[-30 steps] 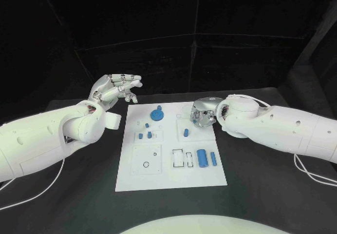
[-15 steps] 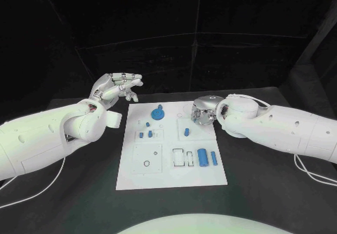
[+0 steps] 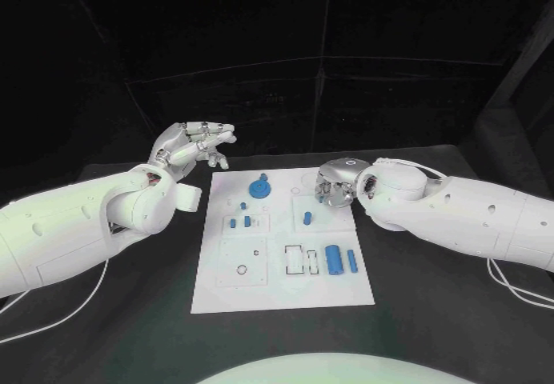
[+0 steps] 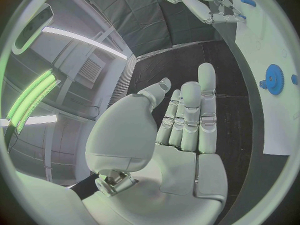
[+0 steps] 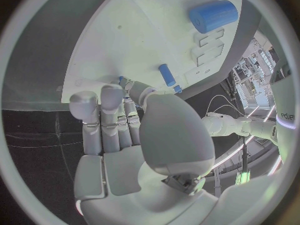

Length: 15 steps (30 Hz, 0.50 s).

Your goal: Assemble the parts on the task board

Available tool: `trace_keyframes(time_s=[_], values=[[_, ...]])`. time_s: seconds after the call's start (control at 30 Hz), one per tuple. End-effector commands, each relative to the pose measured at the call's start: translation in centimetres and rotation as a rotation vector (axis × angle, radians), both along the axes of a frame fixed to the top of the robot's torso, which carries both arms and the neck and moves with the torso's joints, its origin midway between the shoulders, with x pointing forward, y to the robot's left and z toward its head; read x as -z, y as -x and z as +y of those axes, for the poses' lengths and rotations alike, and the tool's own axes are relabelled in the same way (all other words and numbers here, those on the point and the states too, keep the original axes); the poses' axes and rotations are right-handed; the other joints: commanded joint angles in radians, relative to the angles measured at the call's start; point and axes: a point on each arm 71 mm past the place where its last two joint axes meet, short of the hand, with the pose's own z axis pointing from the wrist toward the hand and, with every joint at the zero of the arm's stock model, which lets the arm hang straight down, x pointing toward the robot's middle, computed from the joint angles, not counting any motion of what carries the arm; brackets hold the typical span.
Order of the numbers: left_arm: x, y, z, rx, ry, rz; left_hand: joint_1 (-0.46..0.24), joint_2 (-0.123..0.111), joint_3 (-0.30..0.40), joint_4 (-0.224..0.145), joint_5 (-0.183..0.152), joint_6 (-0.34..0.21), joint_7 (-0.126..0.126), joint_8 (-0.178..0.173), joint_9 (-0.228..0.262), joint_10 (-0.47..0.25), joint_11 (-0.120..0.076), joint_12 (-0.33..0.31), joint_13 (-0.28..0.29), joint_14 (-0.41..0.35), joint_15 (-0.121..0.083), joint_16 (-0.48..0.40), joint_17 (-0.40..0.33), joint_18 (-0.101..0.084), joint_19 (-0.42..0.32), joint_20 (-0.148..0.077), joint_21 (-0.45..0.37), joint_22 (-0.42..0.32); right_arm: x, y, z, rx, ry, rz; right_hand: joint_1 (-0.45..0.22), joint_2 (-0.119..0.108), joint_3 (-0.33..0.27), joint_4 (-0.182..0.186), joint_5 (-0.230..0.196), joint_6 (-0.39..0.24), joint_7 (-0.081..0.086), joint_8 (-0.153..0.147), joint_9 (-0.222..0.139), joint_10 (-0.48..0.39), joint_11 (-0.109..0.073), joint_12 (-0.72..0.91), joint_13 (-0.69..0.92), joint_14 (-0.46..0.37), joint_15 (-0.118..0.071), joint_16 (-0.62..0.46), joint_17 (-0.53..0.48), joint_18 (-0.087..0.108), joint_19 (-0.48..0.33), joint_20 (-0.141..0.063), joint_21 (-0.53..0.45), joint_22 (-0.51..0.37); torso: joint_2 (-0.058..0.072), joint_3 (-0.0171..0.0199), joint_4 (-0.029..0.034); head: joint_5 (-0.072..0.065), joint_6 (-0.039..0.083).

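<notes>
right robot hand edged slightly toward the board's far edge, left robot hand barely shifted

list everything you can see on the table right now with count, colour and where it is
task board: one, white, flat in the middle of the table
table: one, black, under the board
gear-like round part: one, blue, far end of the board near its middle
small parts: a few, blue, left half of the board, below the round part
oblong part: one, blue, right half of the board, just in front of the right hand
cylinder: one, blue, right side of the board, nearer the robot
slim bar: one, blue, just right of the cylinder
left hand: white, raised off the board's far left corner, holding nothing
right hand: silver, over the board's far right part, fingers pointing down
</notes>
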Motion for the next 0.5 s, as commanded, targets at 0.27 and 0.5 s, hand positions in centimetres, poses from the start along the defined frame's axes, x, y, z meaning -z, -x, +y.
trace_keyframes(time_s=[0.27, 0.5], values=[[0.0, -0.1, -0.1, -0.002, 0.001, 0.006, 0.000, 0.009, -0.007, -0.001, 0.002, -0.010, 0.003, -0.004, 0.001, -0.014, 0.003, 0.008, 0.001, -0.008, 0.000, 0.007, 0.004, 0.012, -0.005, 0.004, -0.007, -0.003, -1.3, 0.8, -0.1, 0.002, -0.060, -0.091, -0.017, -0.003, 0.010, -0.001, -0.003, 0.008, -0.003, -0.003, -0.001, 0.009, 0.001, 0.002, 0.001, -0.002, -0.004, 0.017, 0.014, -0.021, -0.003, -0.003, 0.013, 0.010, 0.001, 0.0004, 0.0006, 0.000, 0.006], [0.0, -0.1, 0.0, -0.003, -0.001, 0.008, 0.002, 0.009, -0.010, -0.002, 0.002, -0.015, 0.005, -0.003, 0.001, -0.021, 0.004, 0.011, 0.002, -0.009, 0.001, 0.008, 0.002, 0.012, -0.004, 0.005, -0.007, -0.003, -1.6, 1.2, -0.4, 0.003, -0.083, -0.103, -0.020, -0.005, 0.012, -0.002, -0.003, 0.009, -0.003, -0.003, -0.001, 0.009, 0.000, 0.002, 0.001, 0.000, -0.004, 0.024, 0.023, -0.021, -0.002, -0.003, 0.017, 0.015, 0.002, 0.0001, 0.0002, 0.001, 0.007]])
